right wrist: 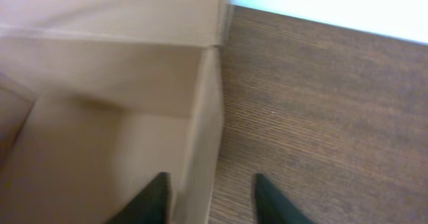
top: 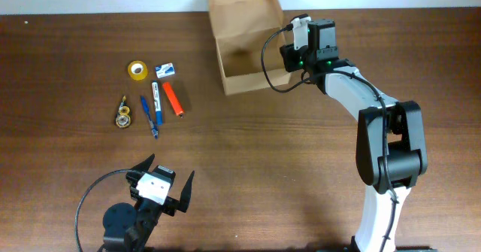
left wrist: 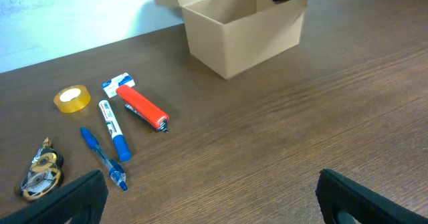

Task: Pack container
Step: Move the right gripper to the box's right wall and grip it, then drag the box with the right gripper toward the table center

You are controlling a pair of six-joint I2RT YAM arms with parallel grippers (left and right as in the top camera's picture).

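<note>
The container (top: 248,56) is a plain brown cardboard box at the back of the table, its flap lid (top: 242,10) folded open behind it. It looks empty inside. My right gripper (top: 293,56) straddles the box's right wall (right wrist: 200,117). One finger is inside the box close to the wall, and the other is outside with a gap to the wall; the jaws stand partly open. My left gripper (left wrist: 210,197) hovers wide open and empty over bare wood near the front edge, far from the container (left wrist: 244,27).
Left of the box lie a yellow tape roll (top: 137,70), a small white-and-blue packet (top: 166,70), a white marker with a blue cap (top: 156,98), an orange stick-shaped item (top: 173,98), a blue pen (top: 149,116) and a small tape dispenser (top: 122,113).
</note>
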